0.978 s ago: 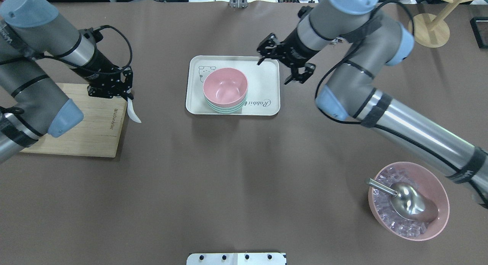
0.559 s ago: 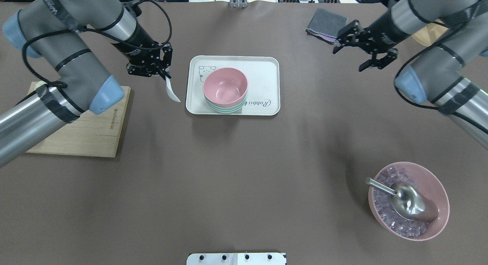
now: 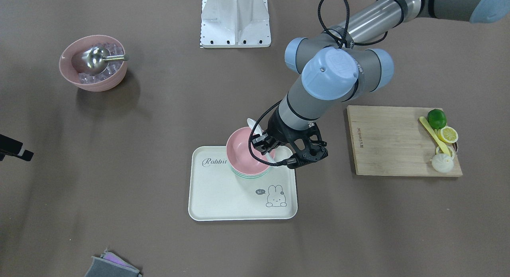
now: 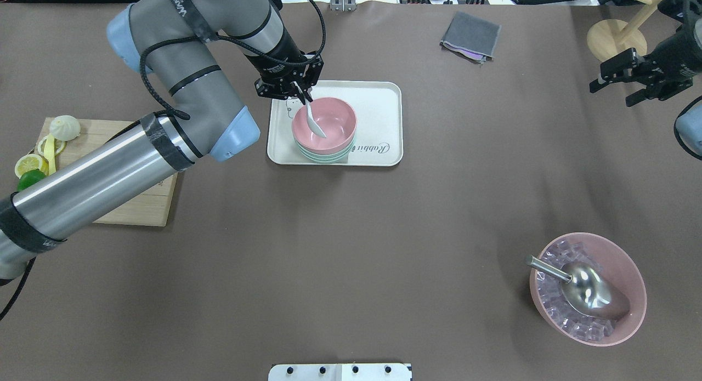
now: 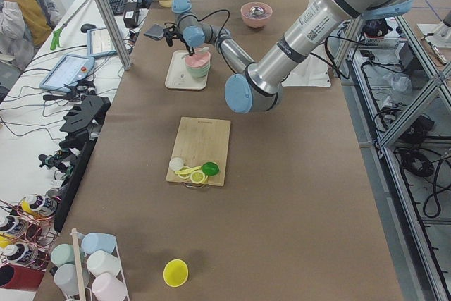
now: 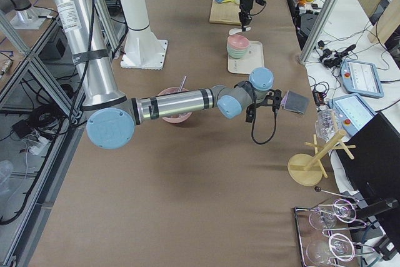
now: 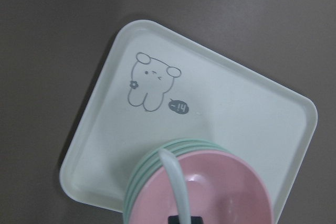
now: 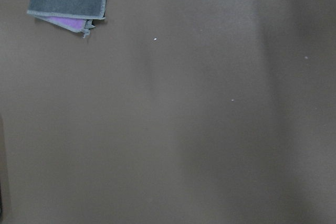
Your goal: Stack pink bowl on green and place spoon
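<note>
The pink bowl (image 4: 335, 118) sits nested on the green bowl (image 4: 323, 158) on the white rabbit tray (image 4: 378, 104). My left gripper (image 4: 300, 95) is shut on the handle of a white spoon (image 4: 314, 122) and holds it tilted over the pink bowl, scoop end above the rim. The left wrist view shows the spoon handle (image 7: 172, 177) above the pink bowl (image 7: 226, 192). The front view shows the same gripper (image 3: 275, 149) at the bowl's edge (image 3: 241, 149). My right gripper (image 4: 613, 94) is open and empty, far to the right over bare table.
A wooden cutting board (image 4: 137, 205) with lime and lemon pieces lies at the left. A larger pink bowl of ice (image 4: 630, 271) with a metal scoop (image 4: 587, 290) stands front right. A grey cloth (image 4: 470, 35) and a wooden rack base (image 4: 617, 41) lie at the back right.
My left arm carried the spoon rightward from the cutting board to over the pink bowl. My right arm drew away from the tray to the far right, still open.
</note>
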